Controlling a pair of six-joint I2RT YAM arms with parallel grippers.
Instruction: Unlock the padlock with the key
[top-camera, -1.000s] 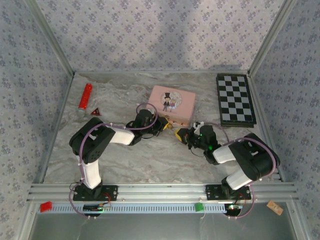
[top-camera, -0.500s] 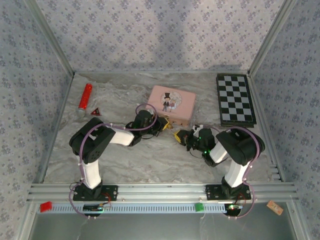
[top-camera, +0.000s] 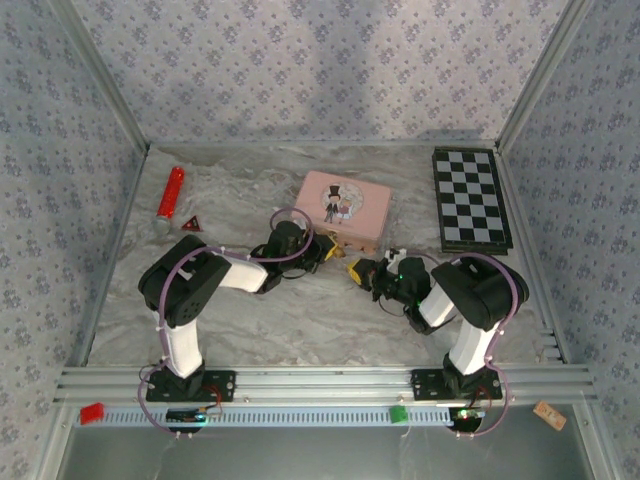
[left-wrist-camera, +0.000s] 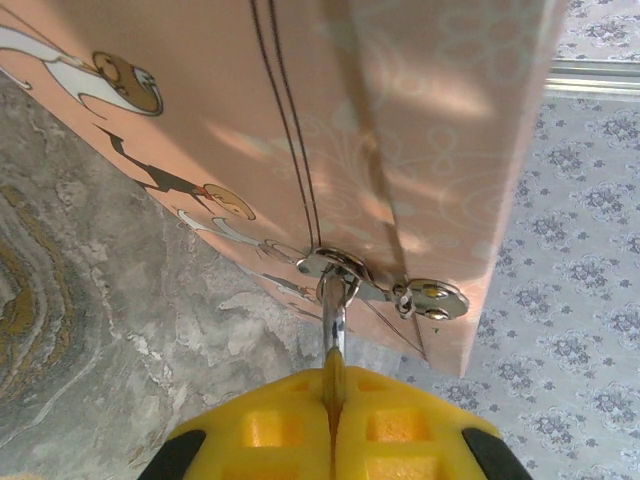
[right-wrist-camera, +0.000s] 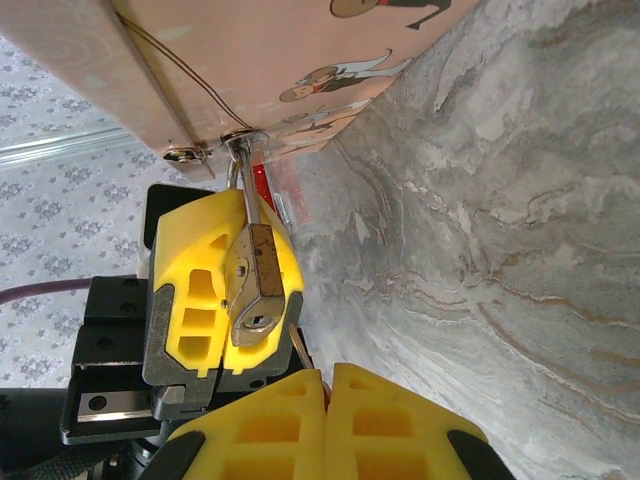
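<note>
Marble tabletop (top-camera: 300, 320): left gripper (left-wrist-camera: 333, 385) clamps padlock (right-wrist-camera: 258, 290) hung on pink box (top-camera: 345, 210); right gripper (right-wrist-camera: 326, 385) pinches key (right-wrist-camera: 296, 348).

One padlock (right-wrist-camera: 255, 285), box (top-camera: 345, 208), perhaps one key (right-wrist-camera: 297, 350)

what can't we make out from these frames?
- Key: right wrist view, a thin sliver; pads of the right gripper hide the rest.
- Padlock: left wrist view, body hidden behind the left gripper; just its shackle sticks out.
- Top view: padlock and key too small, lost between the grippers.
</note>
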